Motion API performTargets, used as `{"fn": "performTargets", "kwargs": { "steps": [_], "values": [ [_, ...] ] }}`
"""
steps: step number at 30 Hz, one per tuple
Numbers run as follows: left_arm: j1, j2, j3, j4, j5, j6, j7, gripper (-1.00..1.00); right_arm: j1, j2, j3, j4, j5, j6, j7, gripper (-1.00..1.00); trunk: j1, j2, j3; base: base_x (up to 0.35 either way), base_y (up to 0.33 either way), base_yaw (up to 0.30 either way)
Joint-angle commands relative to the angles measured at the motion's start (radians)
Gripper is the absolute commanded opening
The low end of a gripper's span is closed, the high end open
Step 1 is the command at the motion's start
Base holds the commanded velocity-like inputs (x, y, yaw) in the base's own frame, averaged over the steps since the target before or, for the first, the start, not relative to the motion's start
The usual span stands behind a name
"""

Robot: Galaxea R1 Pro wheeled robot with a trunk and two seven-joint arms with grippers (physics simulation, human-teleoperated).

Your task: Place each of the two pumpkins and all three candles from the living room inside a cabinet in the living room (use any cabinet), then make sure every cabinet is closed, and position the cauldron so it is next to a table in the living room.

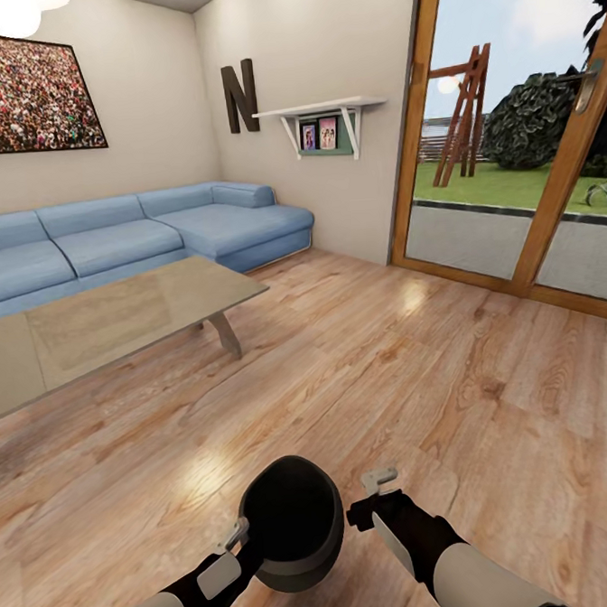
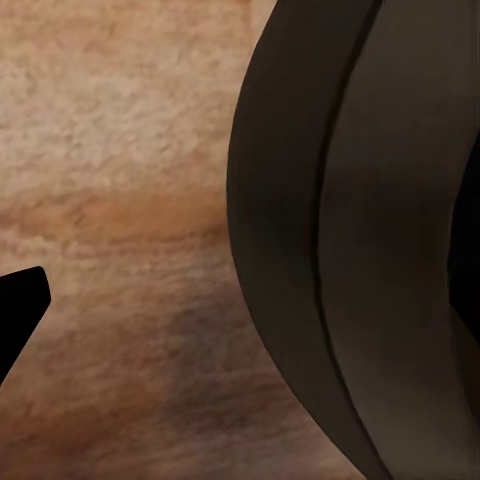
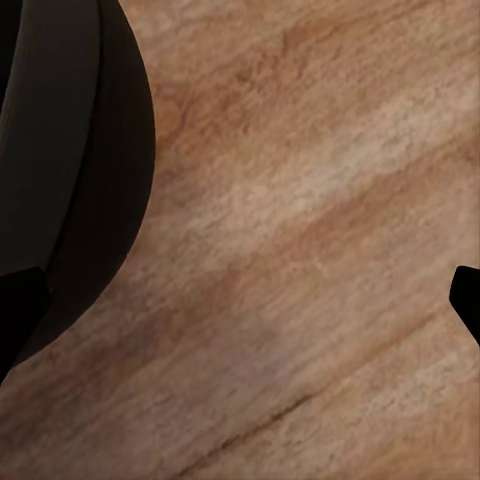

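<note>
On the wood floor (image 1: 417, 368) between both arms sits the cauldron (image 1: 296, 521); left gripper (image 1: 236, 536) pinches its rim, right gripper (image 1: 381, 481) spread, empty; likely heavy, rigid, smooth-bellied; rim is the hold; table (image 1: 115, 326) well apart.

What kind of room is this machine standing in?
Most likely a home living room: a blue corner sofa, a low glass-topped coffee table on wooden flooring, and glass doors onto a garden.

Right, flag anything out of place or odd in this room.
The cauldron looks odd: it sits between the left claw and right claw, mouth up, on the wooden floor rather than standing beside the glass table. The sofa and wall shelf look in order.
</note>
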Motion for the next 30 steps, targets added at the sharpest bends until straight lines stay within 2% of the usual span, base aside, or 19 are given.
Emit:
{"fn": "performTargets", "kwargs": {
  "steps": [1, 7, 14, 26, 30],
  "values": [
    [0.000, 0.000, 0.000, 0.000, 0.000, 0.000, 0.000, 1.00, 0.000, 0.000, 0.000, 0.000, 0.000, 0.000, 0.000, 1.00, 0.000, 0.000, 0.000, 0.000, 0.000, 0.000],
    [0.000, 0.000, 0.000, 0.000, 0.000, 0.000, 0.000, 1.00, 0.000, 0.000, 0.000, 0.000, 0.000, 0.000, 0.016, 1.00, 0.000, 0.000, 0.000, 0.000, 0.000, 0.000],
    [0.000, 0.000, 0.000, 0.000, 0.000, -0.001, 0.000, 1.00, 0.000, -0.001, 0.000, -0.007, 0.000, 0.004, 0.149, 1.00, 0.000, 0.000, 0.000, 0.000, 0.000, 0.000],
    [0.000, 0.000, 0.000, 0.000, 0.000, -0.002, 0.000, 1.00, 0.000, 0.004, -0.002, -0.028, -0.002, 0.000, 0.163, 1.00, 0.000, 0.000, 0.000, 0.000, 0.000, 0.000],
    [0.000, 0.000, 0.000, 0.000, 0.000, -0.002, 0.000, 1.00, 0.000, 0.004, -0.032, -0.026, -0.003, -0.011, 0.160, 1.00, 0.000, 0.000, 0.000, 0.000, 0.000, 0.000]
  ]
}}
